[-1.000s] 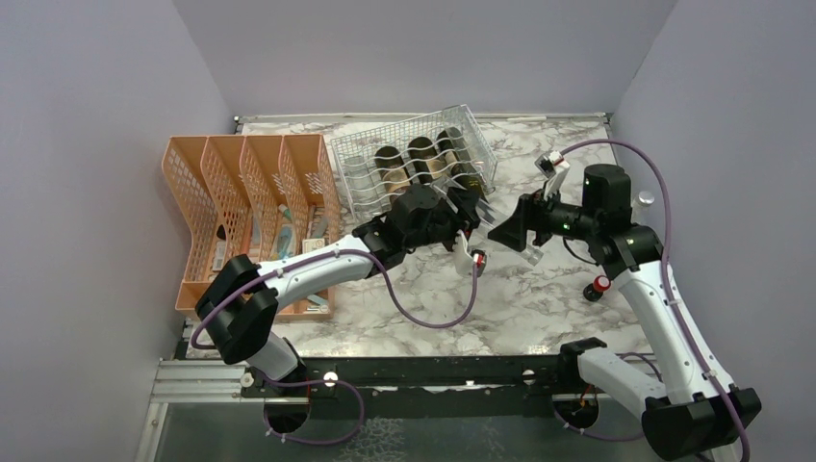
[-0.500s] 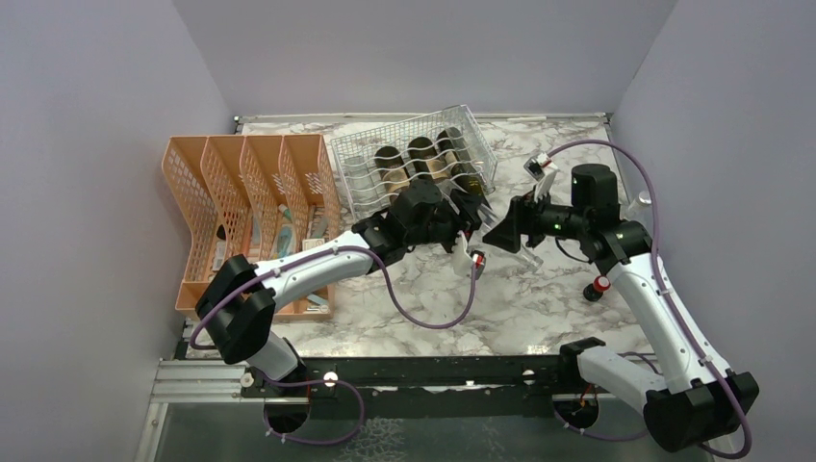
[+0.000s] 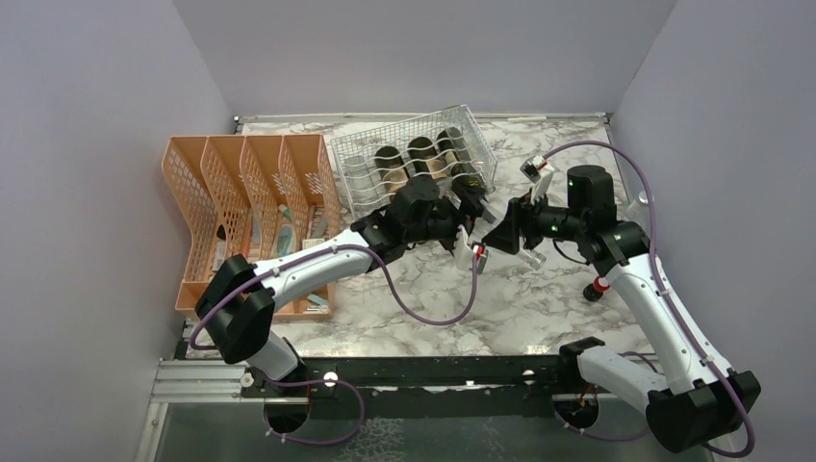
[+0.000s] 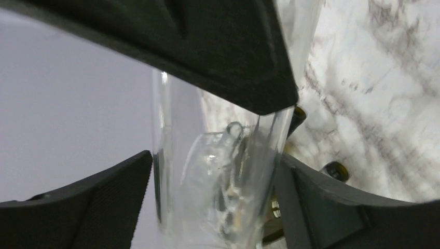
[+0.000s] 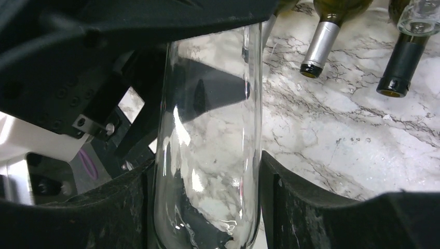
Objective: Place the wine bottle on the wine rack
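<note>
The wine bottle (image 5: 210,129), clear glass and seemingly empty, hangs above the desk (image 3: 539,308) near the middle of the scene, just on the near side of the wine rack (image 3: 354,173), and it is not yet in a cradle. Both arms meet on it. The right pincer (image 5: 207,187) is clenched around the glass body, and the left pincer (image 4: 214,199) looks to be letting go of the same bottle from the other side, glass filling the gap between its fingers.

The main risk is the handover. If one arm pulls or twists before the other lets go, the smooth glass could slip through the pads and drop onto the marble, or the two arms could strain against each other.

Dark bottles (image 3: 390,164) already fill the right-hand cradles, and two of their necks (image 5: 321,41) jut toward the near side, close to the pincers. A careless swing could knock them or shove the light wire rack, which already sits askew. The free cradles appear to lie at the rack's left, next to the orange file organiser (image 3: 241,202), so the bottle has to cross in front of those necks
</note>
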{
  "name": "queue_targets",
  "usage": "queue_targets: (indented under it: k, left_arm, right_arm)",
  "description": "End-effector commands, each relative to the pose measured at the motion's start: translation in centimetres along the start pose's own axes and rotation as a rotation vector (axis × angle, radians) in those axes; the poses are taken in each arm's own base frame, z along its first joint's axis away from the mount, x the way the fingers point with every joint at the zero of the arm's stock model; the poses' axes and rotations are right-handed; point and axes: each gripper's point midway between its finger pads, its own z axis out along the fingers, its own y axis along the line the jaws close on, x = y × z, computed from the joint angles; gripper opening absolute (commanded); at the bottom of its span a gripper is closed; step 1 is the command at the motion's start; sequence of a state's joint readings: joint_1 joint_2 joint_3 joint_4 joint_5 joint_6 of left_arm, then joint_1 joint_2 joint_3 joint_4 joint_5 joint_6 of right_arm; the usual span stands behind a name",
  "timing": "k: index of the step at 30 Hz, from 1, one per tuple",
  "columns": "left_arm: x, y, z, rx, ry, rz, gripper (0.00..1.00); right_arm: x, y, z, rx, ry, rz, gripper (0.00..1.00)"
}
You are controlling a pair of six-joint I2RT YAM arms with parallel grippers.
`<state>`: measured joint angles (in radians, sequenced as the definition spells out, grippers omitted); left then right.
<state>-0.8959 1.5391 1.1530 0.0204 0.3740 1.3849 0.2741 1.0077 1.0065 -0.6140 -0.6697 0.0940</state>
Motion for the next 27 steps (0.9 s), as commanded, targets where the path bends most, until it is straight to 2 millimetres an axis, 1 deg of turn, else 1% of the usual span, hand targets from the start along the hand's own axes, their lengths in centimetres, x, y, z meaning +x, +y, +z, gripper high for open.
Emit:
queue_targets:
  k: [1,3,6,10,13,14,16,17,18,19,21,24,27]
  left_arm:
    - [-1.6,5.0,-2.1,-0.274,-0.069,-0.102,0.99]
    - [-1.8,5.2,-2.6,-0.294,-0.072,-0.129,0.99]
    - [-1.7,4.7,-3.3,-0.302,-0.065,-0.185,0.99]
    - [-1.5,4.8,-4.8,-0.355,-0.045,-0.301,0.99]
    - [-1.1,5.0,-6.4,-0.421,-0.025,-0.445,0.99]
    - [-0.9,5.2,-6.9,-0.466,-0.029,-0.584,0.99]
    - [0.6,6.9,-8.6,-0.627,0.011,-0.860,0.99]
    - [1.8,7.6,-9.4,-0.709,0.045,-0.990,0.99]
    - [2.7,7.9,-10.0,-0.767,0.077,-1.088,0.99]
    - [3.6,7.5,-10.3,-0.779,0.119,-1.160,0.99]
    - [4.0,7.7,-10.9,-0.781,0.162,-1.226,0.99]
    - [5.2,7.8,-12.7,-0.894,0.203,-1.333,0.99]
    - [5.5,8.0,-14.4,-0.937,0.239,-1.388,0.99]
  right_arm:
    - [-3.2,0.1,-1.0,0.060,-0.125,-0.050,0.01]
    - [-4.3,0.0,-1.4,0.083,-0.168,-0.052,0.01]
    - [-5.8,-0.1,-1.9,0.115,-0.229,-0.055,0.01]
    - [-7.3,-1.0,-1.9,0.165,-0.287,-0.039,0.01]
    - [-8.2,-1.8,-1.5,0.192,-0.321,-0.015,0.01]
    - [-8.6,-2.0,-1.3,0.195,-0.332,-0.010,0.01]
    - [-9.4,-2.5,-0.8,0.200,-0.348,0.000,0.01]
    - [-9.9,-2.7,-0.6,0.201,-0.360,0.001,0.01]
    - [-10.2,-2.9,-0.2,0.198,-0.368,0.001,0.01]
    - [-10.7,-3.2,0.4,0.192,-0.376,0.005,0.01]
    - [-11.3,-3.6,1.4,0.176,-0.379,0.014,0.01]
    - [-12.1,-4.4,3.2,0.175,-0.381,0.026,0.01]
    - [-13.0,-4.8,5.3,0.196,-0.384,0.024,0.01]
